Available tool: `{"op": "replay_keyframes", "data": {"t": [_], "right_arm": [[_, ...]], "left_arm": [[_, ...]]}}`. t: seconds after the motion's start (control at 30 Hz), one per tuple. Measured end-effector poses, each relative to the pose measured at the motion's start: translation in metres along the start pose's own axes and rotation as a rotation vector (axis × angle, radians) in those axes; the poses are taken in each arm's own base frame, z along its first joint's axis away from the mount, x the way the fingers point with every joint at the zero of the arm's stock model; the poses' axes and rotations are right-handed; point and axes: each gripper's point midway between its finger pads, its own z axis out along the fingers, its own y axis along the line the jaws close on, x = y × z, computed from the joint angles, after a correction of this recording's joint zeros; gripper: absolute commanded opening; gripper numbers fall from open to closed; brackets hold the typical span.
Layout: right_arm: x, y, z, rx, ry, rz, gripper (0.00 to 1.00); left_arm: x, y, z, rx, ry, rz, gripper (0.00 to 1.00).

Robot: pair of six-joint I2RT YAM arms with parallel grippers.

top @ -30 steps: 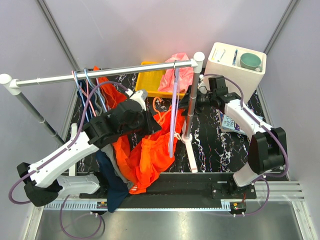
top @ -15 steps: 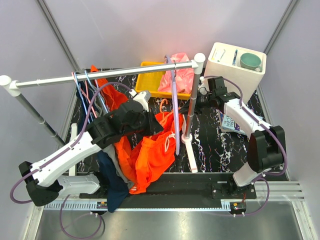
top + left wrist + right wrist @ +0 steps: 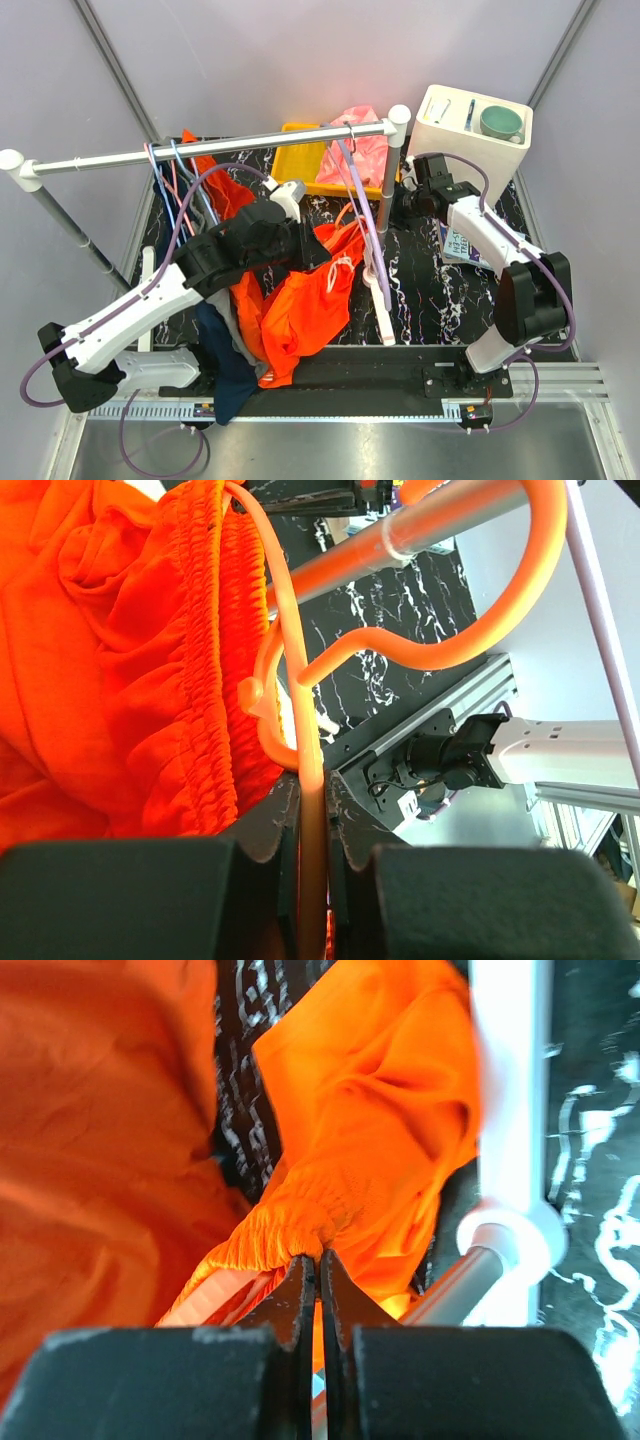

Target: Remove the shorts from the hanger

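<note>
The bright orange shorts (image 3: 310, 300) hang in a bunch under the rail, between the two arms. In the left wrist view their gathered waistband (image 3: 210, 650) lies along an orange hanger (image 3: 300, 710). My left gripper (image 3: 312, 810) is shut on that hanger's straight bar. It sits at the shorts' upper left in the top view (image 3: 298, 243). My right gripper (image 3: 320, 1260) is shut on a bunched tip of the orange waistband (image 3: 285, 1230), close by the white post (image 3: 400, 197). A lavender hanger (image 3: 366, 230) hooks on the rail and slants to the right. Pink shorts (image 3: 358, 150) lie in the yellow bin.
The metal rail (image 3: 200, 152) spans two white posts (image 3: 388, 180). Several hangers (image 3: 170, 190) with garments hang at its left end. A dark garment (image 3: 225, 370) droops under my left arm. A yellow bin (image 3: 298, 150), a white box (image 3: 450, 140) with a teal bowl (image 3: 500, 122) and a booklet (image 3: 455, 245) stand at the back right.
My right gripper has closed on the orange waistband and drawn back a little to the right. The lavender hanger has swung from upright to slanting right. The shorts have shifted with it.
</note>
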Motion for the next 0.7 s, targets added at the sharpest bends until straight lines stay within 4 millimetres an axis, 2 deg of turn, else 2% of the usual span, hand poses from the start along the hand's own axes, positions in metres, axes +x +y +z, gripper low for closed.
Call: {"op": "replay_keyframes", "data": {"t": [0.27, 0.37, 0.47, 0.7], "right_arm": [[-0.026, 0.001, -0.015, 0.053, -0.075, 0.001, 0.0], [-0.034, -0.008, -0.019, 0.058, -0.084, 0.023, 0.0], [-0.04, -0.02, -0.021, 0.075, -0.084, 0.045, 0.0], [-0.042, -0.028, -0.025, 0.063, -0.077, 0.047, 0.0]], "left_arm": [[-0.005, -0.006, -0.012, 0.048, -0.035, 0.044, 0.0], [-0.008, -0.009, -0.019, 0.067, -0.054, 0.067, 0.0], [-0.012, -0.014, -0.025, 0.092, -0.075, 0.084, 0.0], [-0.014, -0.015, -0.028, 0.117, -0.104, 0.085, 0.0]]}}
